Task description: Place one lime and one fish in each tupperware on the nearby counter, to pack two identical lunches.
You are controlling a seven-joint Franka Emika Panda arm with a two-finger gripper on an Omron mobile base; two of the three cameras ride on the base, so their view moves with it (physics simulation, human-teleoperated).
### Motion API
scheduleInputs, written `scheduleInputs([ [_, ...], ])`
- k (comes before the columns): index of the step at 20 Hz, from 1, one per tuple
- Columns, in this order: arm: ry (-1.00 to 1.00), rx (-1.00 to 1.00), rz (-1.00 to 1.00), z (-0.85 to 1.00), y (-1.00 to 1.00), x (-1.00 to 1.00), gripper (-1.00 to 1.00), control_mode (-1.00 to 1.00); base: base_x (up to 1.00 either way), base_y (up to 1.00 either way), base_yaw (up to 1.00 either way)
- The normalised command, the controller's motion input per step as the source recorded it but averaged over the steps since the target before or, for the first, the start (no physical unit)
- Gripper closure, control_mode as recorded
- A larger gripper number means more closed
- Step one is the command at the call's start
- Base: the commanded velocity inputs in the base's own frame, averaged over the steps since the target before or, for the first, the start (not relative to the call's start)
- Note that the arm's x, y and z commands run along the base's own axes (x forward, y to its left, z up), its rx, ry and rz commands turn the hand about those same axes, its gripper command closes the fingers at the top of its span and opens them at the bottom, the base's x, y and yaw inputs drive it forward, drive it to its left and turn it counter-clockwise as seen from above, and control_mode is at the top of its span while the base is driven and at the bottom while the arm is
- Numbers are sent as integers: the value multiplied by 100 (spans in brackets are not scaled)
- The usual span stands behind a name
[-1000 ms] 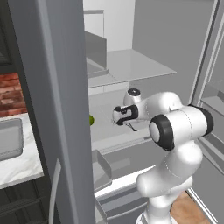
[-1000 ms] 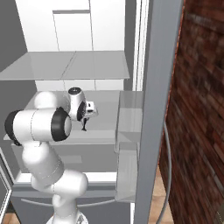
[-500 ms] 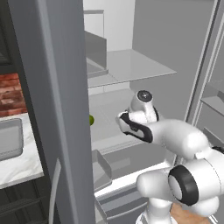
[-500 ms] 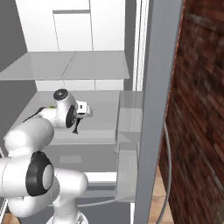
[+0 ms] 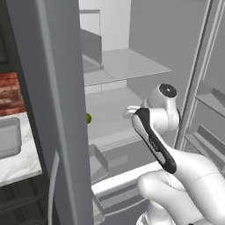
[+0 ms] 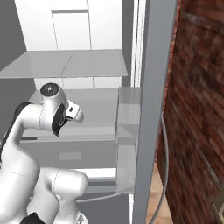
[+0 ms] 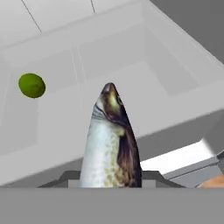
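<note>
Gripper closed on fish (image 7: 111,144), held head-outward along the hand axis, silver belly and dark mottled back plain in the hand view; finger tips hidden behind the fish body. Compared with one second ago: hand no longer facing across the fridge shelf (image 5: 114,116) at mid-height, arm folded back toward the base, wrist swung so that the dark forearm link now runs diagonally in the left base view and the hand (image 6: 65,116) sits closer to the robot body in the right base view. Meaning for the task, as a judgement: fish lifted clear of the shelf, withdrawal from the fridge under way, transport to a tupperware next. One lime (image 7: 32,85) left on the pale shelf, well apart from the fish, also visible as a green spot at the door edge (image 5: 88,117). Marble counter (image 5: 19,160) at the far left of the left base view, beyond the open fridge door (image 5: 48,110); grey tupperware-like container on it. Risk: door edge in the swing path toward the counter.
</note>
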Motion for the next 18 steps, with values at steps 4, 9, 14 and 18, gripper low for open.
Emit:
scheduleInputs([
  [4, 0, 0, 0, 0, 0, 0, 100, 100, -100, 36, -21],
  [9, 0, 0, 0, 0, 0, 0, 100, 100, -100, 48, -19],
  [14, 0, 0, 0, 0, 0, 0, 100, 100, -100, 60, -21],
  [18, 0, 0, 0, 0, 0, 0, 100, 100, -100, 63, -27],
])
